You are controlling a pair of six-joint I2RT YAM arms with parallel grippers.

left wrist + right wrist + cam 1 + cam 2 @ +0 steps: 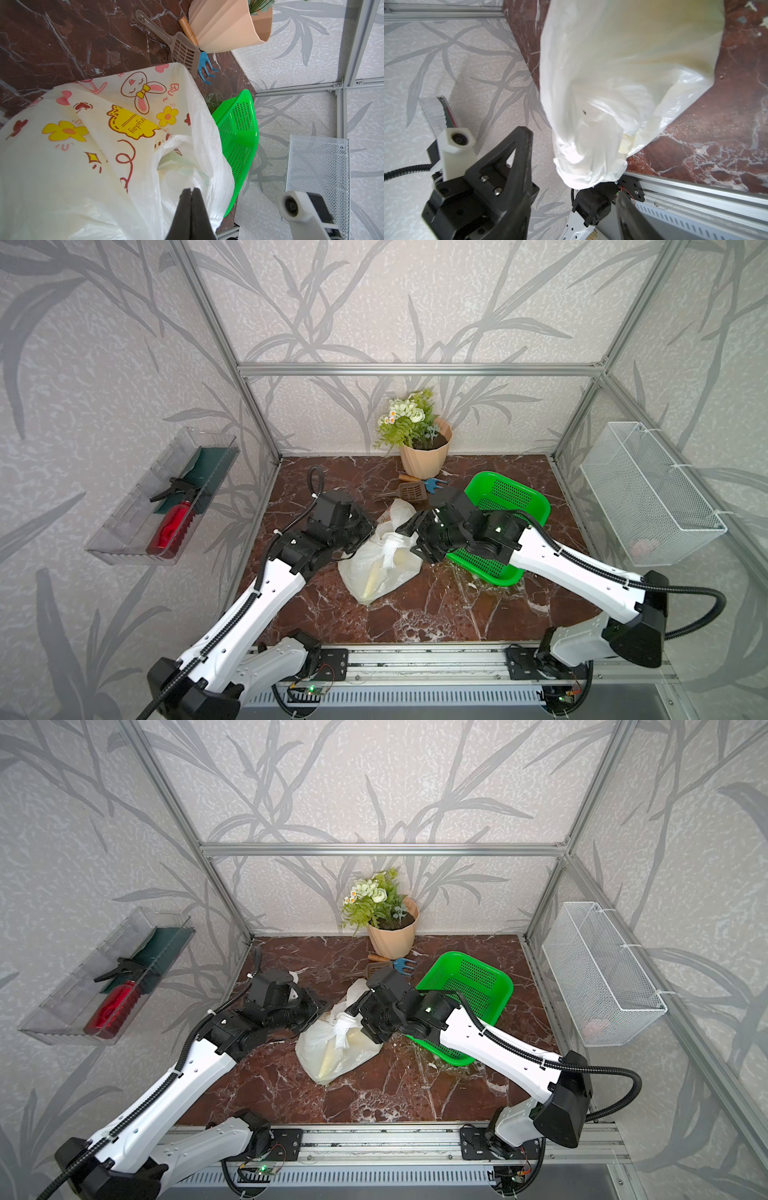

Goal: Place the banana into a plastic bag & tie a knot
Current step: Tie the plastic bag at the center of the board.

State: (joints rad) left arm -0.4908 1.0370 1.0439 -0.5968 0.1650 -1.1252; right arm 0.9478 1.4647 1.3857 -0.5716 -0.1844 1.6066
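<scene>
**White plastic bag [361,568], knot [389,552] awaiting its pull**

The bag lies in the middle of the table [436,605], with the banana [372,577] a pale shape inside it. Left gripper [191,190] is pinched flat, apparently on a fold of handle film. Right gripper [573,162] stands wide, jaws either side of the knot and touching nothing. Judged step: tightening. Next, the right jaws must close on the bunched strip and draw away from the left.

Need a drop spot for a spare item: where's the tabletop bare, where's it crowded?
Bare: the marble strip between the plastic bag and the front rail; the back-left corner beside the flower pot. Crowded: mid-table, where bag, left arm, right arm, green basket, brown scoop and blue hand rake bunch together.
</scene>
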